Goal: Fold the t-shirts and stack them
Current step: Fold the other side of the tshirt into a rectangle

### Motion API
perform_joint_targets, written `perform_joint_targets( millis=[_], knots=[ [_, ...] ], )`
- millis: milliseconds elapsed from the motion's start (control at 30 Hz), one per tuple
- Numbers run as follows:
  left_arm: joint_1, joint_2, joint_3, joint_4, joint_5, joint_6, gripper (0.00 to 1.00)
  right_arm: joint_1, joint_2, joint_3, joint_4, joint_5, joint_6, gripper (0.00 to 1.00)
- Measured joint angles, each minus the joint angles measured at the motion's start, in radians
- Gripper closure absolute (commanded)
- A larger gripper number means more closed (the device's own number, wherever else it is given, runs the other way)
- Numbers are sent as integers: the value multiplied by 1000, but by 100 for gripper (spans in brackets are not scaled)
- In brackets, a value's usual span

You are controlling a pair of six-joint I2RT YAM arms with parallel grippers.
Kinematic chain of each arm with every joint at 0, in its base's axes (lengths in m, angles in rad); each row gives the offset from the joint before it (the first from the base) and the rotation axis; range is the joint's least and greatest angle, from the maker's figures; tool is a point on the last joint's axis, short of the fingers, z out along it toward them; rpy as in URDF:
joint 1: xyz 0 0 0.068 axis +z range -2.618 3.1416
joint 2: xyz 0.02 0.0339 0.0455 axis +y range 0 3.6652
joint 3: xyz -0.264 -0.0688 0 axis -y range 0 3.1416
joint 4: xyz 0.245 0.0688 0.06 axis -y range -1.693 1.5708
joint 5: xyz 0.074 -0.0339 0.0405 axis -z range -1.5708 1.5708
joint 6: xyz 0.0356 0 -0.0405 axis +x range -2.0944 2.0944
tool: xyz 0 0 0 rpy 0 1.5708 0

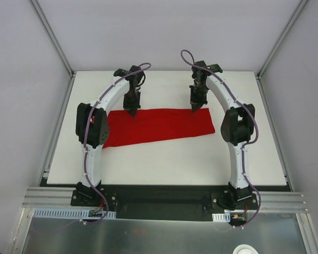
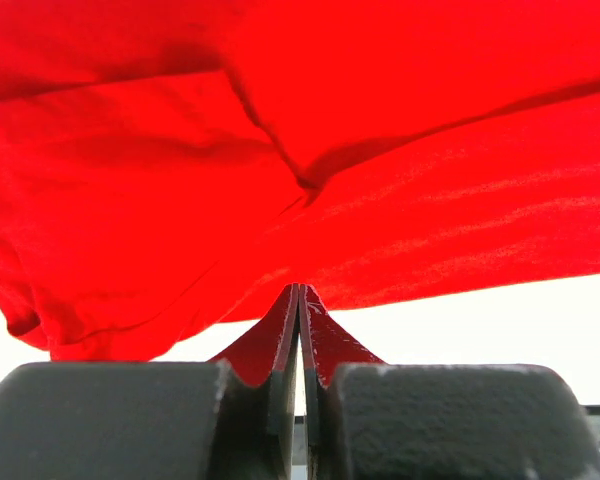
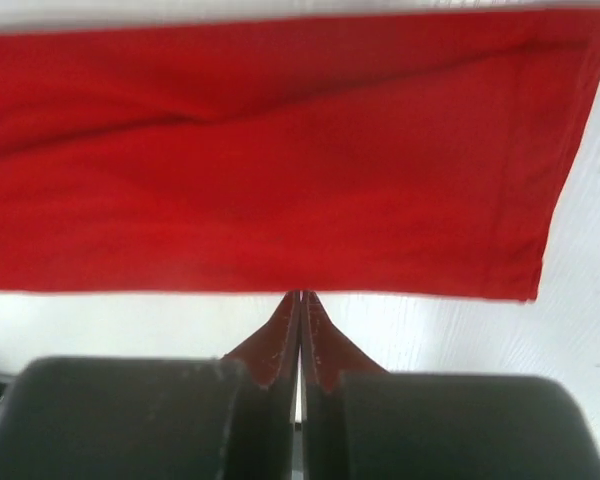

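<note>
The red t-shirt (image 1: 159,127) lies folded into a long band across the middle of the white table (image 1: 164,164). My left gripper (image 1: 132,112) points down at the band's far edge, left of centre. In the left wrist view its jaws (image 2: 300,290) are shut on the cloth (image 2: 280,150), which tents up at the tips and wrinkles above them. My right gripper (image 1: 195,110) stands at the far edge near the band's right end. In the right wrist view it (image 3: 300,295) is shut on the straight hem, and the shirt (image 3: 280,160) lies flat with its right end in sight.
Grey walls with metal posts (image 1: 53,37) close in the table on the left, back and right. Both arm bases sit on a black rail (image 1: 159,198) at the near edge. Bare white tabletop shows in front of and behind the shirt.
</note>
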Motion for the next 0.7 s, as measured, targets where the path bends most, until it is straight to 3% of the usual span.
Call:
perform_joint_targets(
  millis=[267, 700],
  knots=[
    [0, 39, -1, 4, 50, 15, 100, 18, 175, 75, -19, 88, -34, 99],
    [0, 68, -1, 12, 142, 15, 100, 28, 189, 76, -48, 146, -70, 99]
  ],
)
